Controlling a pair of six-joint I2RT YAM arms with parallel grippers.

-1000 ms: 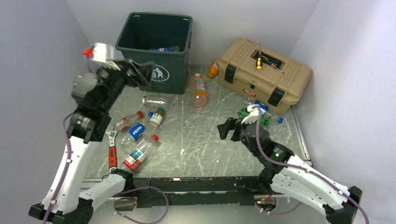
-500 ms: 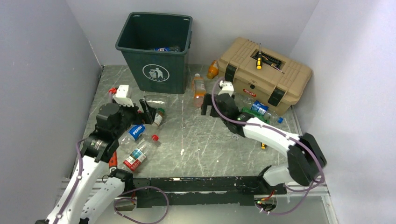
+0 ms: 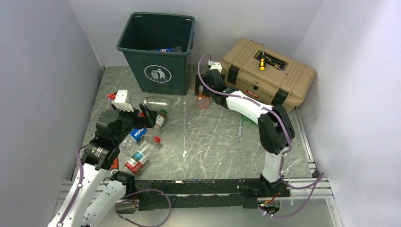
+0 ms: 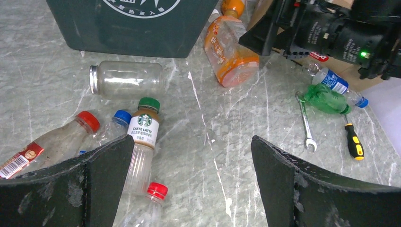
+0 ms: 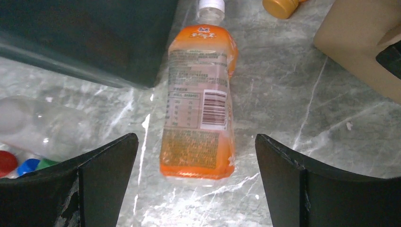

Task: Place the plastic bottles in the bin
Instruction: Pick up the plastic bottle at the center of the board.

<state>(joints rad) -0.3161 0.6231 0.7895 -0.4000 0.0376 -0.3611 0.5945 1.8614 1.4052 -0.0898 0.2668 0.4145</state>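
Note:
The dark green bin [image 3: 156, 52] stands at the back with bottles inside. An orange bottle [image 5: 201, 101] with a white cap lies beside it. My right gripper [image 5: 196, 138] hovers open over the bottle's base end, a finger on either side, not touching; from above the gripper [image 3: 199, 87] hides part of the bottle [image 3: 202, 101]. My left gripper [image 4: 191, 142] is open above a cluster: a coffee bottle [image 4: 142, 137], a red-capped clear bottle [image 4: 61, 139] and a Pepsi bottle [image 3: 137, 134]. A green bottle [image 4: 326, 97] lies far right.
A tan toolbox [image 3: 267, 75] with a screwdriver on its lid stands at the back right. A clear jar [image 4: 125, 79] lies before the bin. A wrench [image 4: 306, 125] and a yellow-handled screwdriver [image 4: 353, 142] lie on the marble table [image 3: 208, 142].
My left arm swung down from beside the bin to the bottle cluster. My right arm reached from the right front across to the orange bottle by the bin. Both grippers stayed open.

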